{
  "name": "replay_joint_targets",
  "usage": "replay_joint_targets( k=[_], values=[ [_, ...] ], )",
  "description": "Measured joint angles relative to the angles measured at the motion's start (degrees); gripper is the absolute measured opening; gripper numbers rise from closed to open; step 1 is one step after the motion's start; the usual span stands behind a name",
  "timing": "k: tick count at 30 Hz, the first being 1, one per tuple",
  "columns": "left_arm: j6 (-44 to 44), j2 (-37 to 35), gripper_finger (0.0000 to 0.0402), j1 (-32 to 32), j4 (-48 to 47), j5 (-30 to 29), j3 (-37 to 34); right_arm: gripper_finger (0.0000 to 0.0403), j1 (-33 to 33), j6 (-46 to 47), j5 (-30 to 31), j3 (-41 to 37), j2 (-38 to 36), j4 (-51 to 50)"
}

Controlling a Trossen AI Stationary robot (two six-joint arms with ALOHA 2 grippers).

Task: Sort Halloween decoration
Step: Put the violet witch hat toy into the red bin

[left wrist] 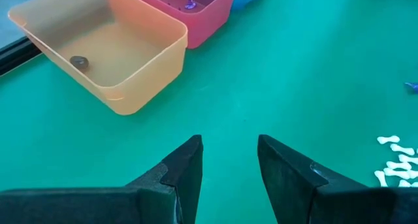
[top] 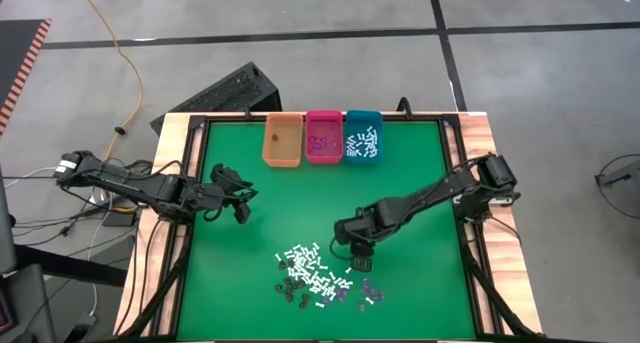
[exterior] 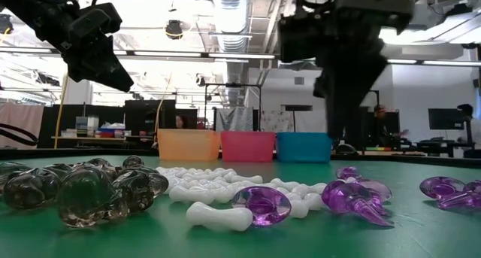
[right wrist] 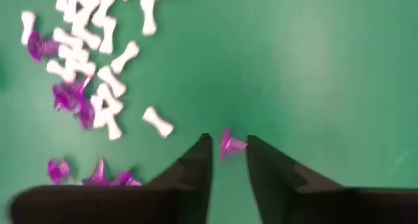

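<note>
- Purple see-through plastic is what the right gripper (right wrist: 227, 160) has below its tips: one tiny purple piece (right wrist: 230, 144) lies on the mat, seen between the two dark fingers. The fingers have only a small gap, and they do not touch the piece.
- This gripper is low over the green table mat (top: 420, 203), just beside the pile of tiny white, purple and dark plastic Halloween pieces (top: 315, 276) near the front edge. It is there, I think, because the pieces are so small that they must be taken one at a time.
- Three small plastic bins stand in a row at the far edge: an orange bin (top: 282, 140), a pink bin (top: 323, 136) and a teal bin (top: 362, 136). Purple bits lie in the pink one and white sticks in the teal one, so each colour has its own home.
- The purple piece most likely goes to the pink bin next.
- The left gripper (left wrist: 228, 159) hangs over bare mat, well apart from the pile, with its fingers apart and nothing in them. It faces the orange bin, where one dark bit (left wrist: 79, 62) lies.
</note>
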Motion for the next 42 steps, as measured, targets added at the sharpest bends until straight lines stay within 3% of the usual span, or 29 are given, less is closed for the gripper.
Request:
replay_joint_targets(
  k=[4,7,15,25,30,39,42],
  values=[
    [0.0,0.0,0.0138,0.0,0.0,0.0,0.0,0.0207,1.6,1.6,2.1,-0.1,0.2,0.7],
    [0.0,0.0,0.0138,0.0,0.0,0.0,0.0,0.0241,3.1,2.5,5.9,-0.1,0.6,1.2],
    [-0.8,0.0,0.0138,0.0,-0.2,0.0,0.0,0.0235,5.4,2.9,8.6,-0.1,3.1,1.8],
    [-0.9,0.0,0.0138,0.0,-0.5,-0.3,0.0,0.0225,5.1,3.8,7.3,0.0,7.2,1.2],
    [-0.9,0.0,0.0138,0.0,-0.8,-0.4,0.0,0.0182,5.0,4.2,7.2,0.2,8.7,0.9],
    [-1.4,0.0,0.0138,0.0,-1.0,-0.4,0.0,0.0027,5.0,4.3,6.6,0.0,8.2,0.0],
    [-1.4,0.0,0.0138,0.0,-1.1,-0.4,0.0,0.0015,5.0,4.2,6.7,0.1,8.2,0.2]
  ],
)
